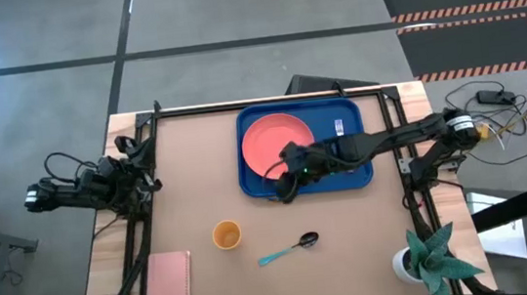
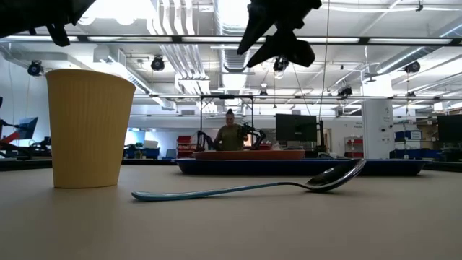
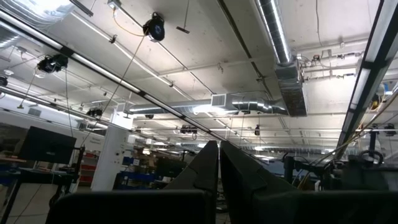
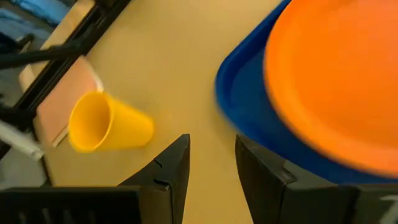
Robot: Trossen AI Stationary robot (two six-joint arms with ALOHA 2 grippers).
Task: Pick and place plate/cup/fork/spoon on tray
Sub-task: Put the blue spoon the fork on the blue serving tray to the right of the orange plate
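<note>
Reaching across the tray [image 1: 347,115], the right tool [image 1: 286,190] hangs open and empty beside the plate [image 1: 269,141].

You have a coral-pink plate [image 1: 274,142] sitting in a deep-blue tray [image 1: 351,119] at upper centre of the overhead frame; in the right wrist picture that plate reads orange. Your cup [image 1: 227,235], lower centre, is orange-yellow, and at table level its wall shows fine vertical ribbing. The spoon [image 1: 290,250] to its right has a light blue handle and a dark, shiny bowl. At lower left you see a plain pink notebook [image 1: 168,283]. The table [image 1: 198,174] is tan, both arms are dark, and the right gripper [image 1: 285,190] is black. At upper right, the floor mat [image 1: 470,8] is black with orange-and-white striped edging. The plant [image 1: 436,259] at lower right is green in a white pot.
</note>
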